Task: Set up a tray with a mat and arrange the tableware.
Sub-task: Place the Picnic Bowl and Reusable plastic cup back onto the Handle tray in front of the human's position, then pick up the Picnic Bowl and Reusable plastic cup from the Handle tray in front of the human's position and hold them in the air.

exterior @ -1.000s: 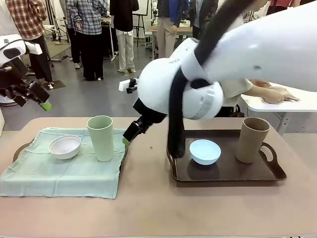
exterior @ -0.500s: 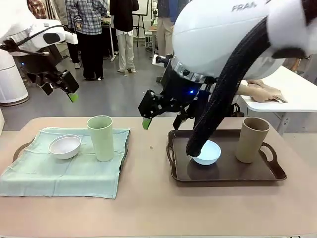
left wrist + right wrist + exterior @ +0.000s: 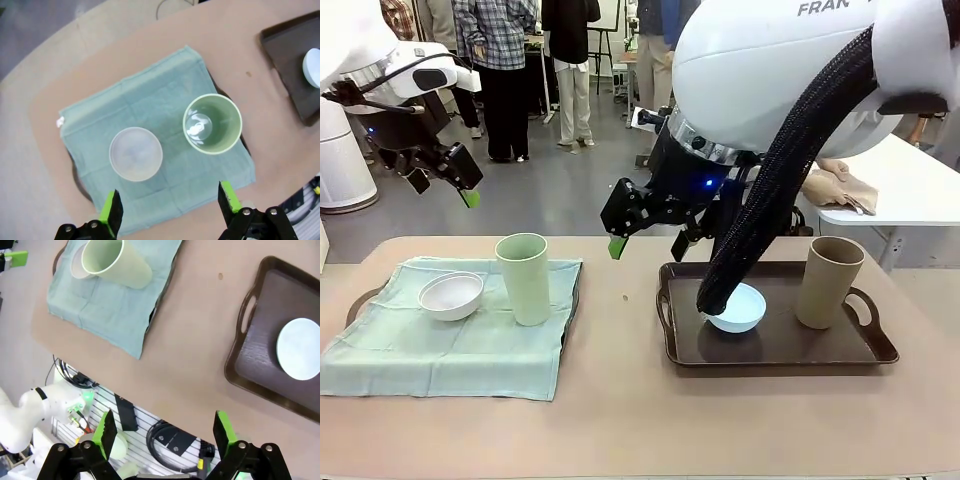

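Note:
A pale green mat [image 3: 450,345] covers the left tray [image 3: 358,303]. On it stand a white bowl [image 3: 451,295] and a tall pale green cup [image 3: 524,278]. The dark brown right tray [image 3: 790,350] holds a light blue bowl [image 3: 738,308] and a tan cup [image 3: 830,282]. My left gripper [image 3: 445,185] hangs open, high above the mat's far left. From above, the left gripper [image 3: 169,210] looks down on the white bowl [image 3: 135,153] and green cup [image 3: 212,123]. My right gripper [image 3: 648,240] is open in the air between the trays. The right gripper [image 3: 165,432] sees the blue bowl [image 3: 300,348].
My right arm's black cable [image 3: 770,200] hides part of the brown tray. A person's arm [image 3: 840,185] rests on a white table at the back right. Bare tabletop [image 3: 620,400] lies between the trays and along the front.
Over the last second my right gripper rose from beside the green cup to the air between the trays. My left gripper moved right and up. Since half a second ago, almost nothing moved.

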Action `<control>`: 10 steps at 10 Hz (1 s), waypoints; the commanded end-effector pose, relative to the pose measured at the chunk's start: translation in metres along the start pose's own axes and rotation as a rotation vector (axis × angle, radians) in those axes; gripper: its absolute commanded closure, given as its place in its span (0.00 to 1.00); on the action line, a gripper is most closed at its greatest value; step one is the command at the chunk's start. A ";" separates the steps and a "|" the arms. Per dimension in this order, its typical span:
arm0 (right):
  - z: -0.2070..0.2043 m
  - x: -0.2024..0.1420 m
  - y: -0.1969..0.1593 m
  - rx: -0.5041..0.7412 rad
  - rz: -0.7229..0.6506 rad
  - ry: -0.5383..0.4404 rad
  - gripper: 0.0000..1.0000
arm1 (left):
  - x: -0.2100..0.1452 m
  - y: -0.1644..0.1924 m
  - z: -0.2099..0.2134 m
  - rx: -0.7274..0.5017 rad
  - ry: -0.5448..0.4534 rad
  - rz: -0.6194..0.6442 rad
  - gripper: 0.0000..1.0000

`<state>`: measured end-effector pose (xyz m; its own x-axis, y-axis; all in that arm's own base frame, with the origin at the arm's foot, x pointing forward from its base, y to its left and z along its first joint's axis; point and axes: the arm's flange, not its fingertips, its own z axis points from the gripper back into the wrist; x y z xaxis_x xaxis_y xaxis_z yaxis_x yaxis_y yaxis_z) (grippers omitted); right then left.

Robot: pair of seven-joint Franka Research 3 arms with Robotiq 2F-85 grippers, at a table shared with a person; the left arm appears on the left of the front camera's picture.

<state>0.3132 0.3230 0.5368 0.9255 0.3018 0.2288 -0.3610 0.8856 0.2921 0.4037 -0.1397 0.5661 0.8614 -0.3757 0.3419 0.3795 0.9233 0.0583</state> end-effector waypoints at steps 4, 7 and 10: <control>-0.002 0.000 0.000 0.001 0.008 0.001 0.00 | -0.001 0.000 0.002 0.003 -0.009 0.000 0.00; -0.002 0.000 0.000 0.001 0.008 0.001 0.00 | -0.001 0.000 0.002 0.003 -0.009 0.000 0.00; -0.002 0.000 0.000 0.001 0.008 0.001 0.00 | -0.001 0.000 0.002 0.003 -0.009 0.000 0.00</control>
<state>0.3131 0.3230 0.5367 0.9254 0.3021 0.2287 -0.3612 0.8856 0.2920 0.4037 -0.1393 0.5663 0.8614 -0.3750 0.3425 0.3793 0.9235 0.0571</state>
